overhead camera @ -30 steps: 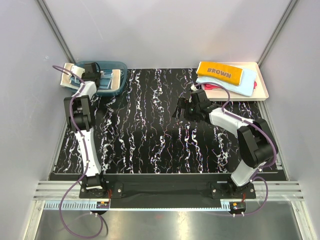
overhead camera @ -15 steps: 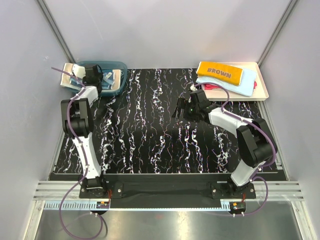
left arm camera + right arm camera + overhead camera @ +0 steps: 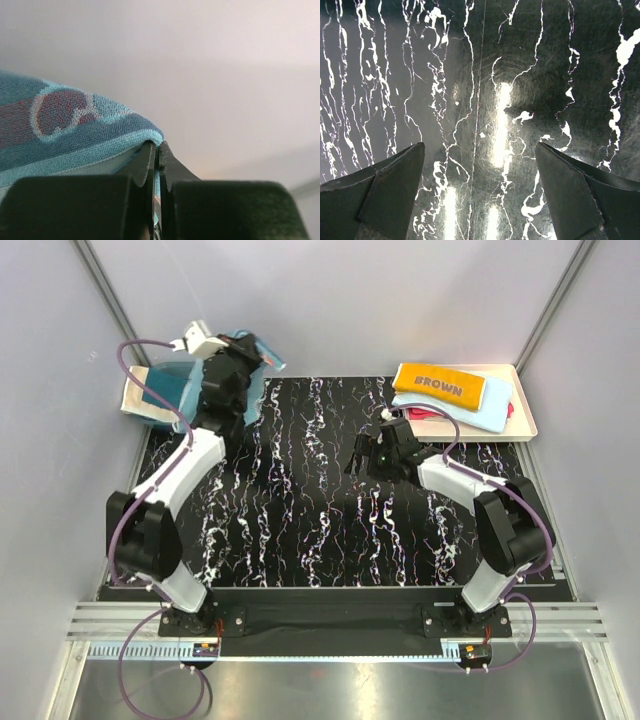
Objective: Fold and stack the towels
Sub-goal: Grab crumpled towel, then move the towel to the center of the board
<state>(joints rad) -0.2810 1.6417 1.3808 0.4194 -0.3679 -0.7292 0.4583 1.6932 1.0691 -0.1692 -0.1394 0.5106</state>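
My left gripper [image 3: 246, 352] is raised above the table's back left, shut on a dusty blue towel [image 3: 264, 348] with a cartoon outline. In the left wrist view that towel [image 3: 65, 130] drapes to the left of the closed jaws [image 3: 157, 150]. A dark teal towel with a cream border [image 3: 140, 405] hangs over the left side of the teal basin [image 3: 185, 380]. On the cream tray [image 3: 525, 415], an orange towel lettered "BROWN" [image 3: 440, 385] lies folded on a light blue towel [image 3: 475, 412] and a red one [image 3: 425, 416]. My right gripper [image 3: 358, 455] [image 3: 480, 170] hovers open over the marbled table, holding nothing.
The black marbled table top [image 3: 300, 510] stretches between the two arms. Grey walls close in at the back and on both sides. The left arm's purple cable [image 3: 135, 365] loops above the basin.
The left gripper shut on the blue towel in the basin, then rose and swung right with it. The right arm has not moved.
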